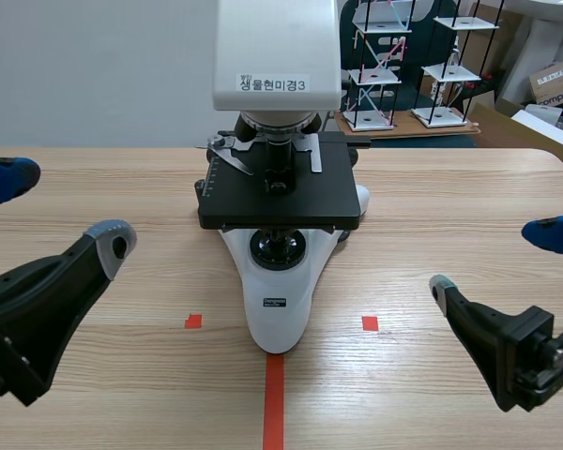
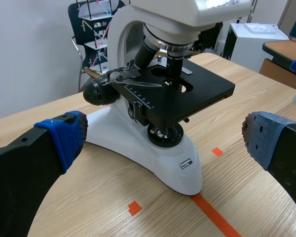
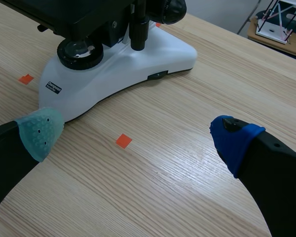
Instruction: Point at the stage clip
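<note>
Silver metal stage clip (image 1: pixel 231 157) lies on the black flat stage (image 1: pixel 300 202) of the white microscope (image 1: pixel 277 314), mid light wooden table (image 1: pixel 450 206). Left end effector (image 1: pixel 61 208) and right end effector (image 1: pixel 498 260) hang low at each side, fingers wide apart. White wire shelves (image 1: pixel 373 75) stand behind.

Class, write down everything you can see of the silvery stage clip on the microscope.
The silvery stage clip is a thin, curved arm that looks like metal. It lies flat on the white microscope's black square stage, at the rear left of the stage in the scene view. Its broader end sits near the stage edge, above a white-marked ruled scale, and its pointed tip reaches toward the stage's central opening. No slide is visible under it. It seems to touch only the stage.
</note>
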### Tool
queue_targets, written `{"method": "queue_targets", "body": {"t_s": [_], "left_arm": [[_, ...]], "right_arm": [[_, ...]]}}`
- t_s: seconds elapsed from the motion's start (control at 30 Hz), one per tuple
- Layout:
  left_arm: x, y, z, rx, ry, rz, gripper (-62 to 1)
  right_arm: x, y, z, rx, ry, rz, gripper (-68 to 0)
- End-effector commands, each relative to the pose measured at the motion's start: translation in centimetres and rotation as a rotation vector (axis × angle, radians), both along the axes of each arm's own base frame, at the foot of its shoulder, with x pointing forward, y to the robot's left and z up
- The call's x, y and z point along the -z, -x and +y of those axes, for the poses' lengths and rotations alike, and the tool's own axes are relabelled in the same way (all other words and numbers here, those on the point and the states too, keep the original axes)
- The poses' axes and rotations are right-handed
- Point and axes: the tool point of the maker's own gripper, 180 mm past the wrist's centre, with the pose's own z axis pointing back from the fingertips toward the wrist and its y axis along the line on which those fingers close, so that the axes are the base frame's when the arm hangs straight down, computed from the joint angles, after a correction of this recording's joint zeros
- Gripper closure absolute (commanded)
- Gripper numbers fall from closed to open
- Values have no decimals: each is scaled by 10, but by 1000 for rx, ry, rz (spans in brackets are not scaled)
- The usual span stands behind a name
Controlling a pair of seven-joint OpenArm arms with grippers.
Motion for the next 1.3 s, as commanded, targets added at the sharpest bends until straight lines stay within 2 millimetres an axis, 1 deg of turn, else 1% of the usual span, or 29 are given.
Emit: {"method": "queue_targets", "body": {"t_s": [0.0, 0.77, 1.0, 1.03, 1.07, 1.2, 1.23, 1.27], "left_arm": [[-5, 1, -1, 3, 14, -11, -623], [-6, 0, -1, -3, 13, -19, -623], [-4, 0, -1, -2, 5, -11, -623], [-3, 0, 0, -3, 5, -10, -595], [-2, 0, 0, -4, 4, -9, -534], [3, 0, 3, -13, 2, 2, -218], [3, -1, 4, -14, 1, 1, -149], [2, -1, 4, -14, 2, -3, -93]], "right_arm": [[-8, -2, -1, 2, -6, -27, -669], [-8, -2, -1, 2, -5, -27, -669], [-8, -2, -1, 2, -5, -27, -669], [-8, -2, -1, 2, -5, -27, -669], [-8, -2, -1, 2, -5, -27, -669], [-8, -2, -1, 2, -5, -27, -669], [-8, -2, -1, 2, -5, -27, -669], [-8, -2, -1, 2, -5, -27, -669]]}}
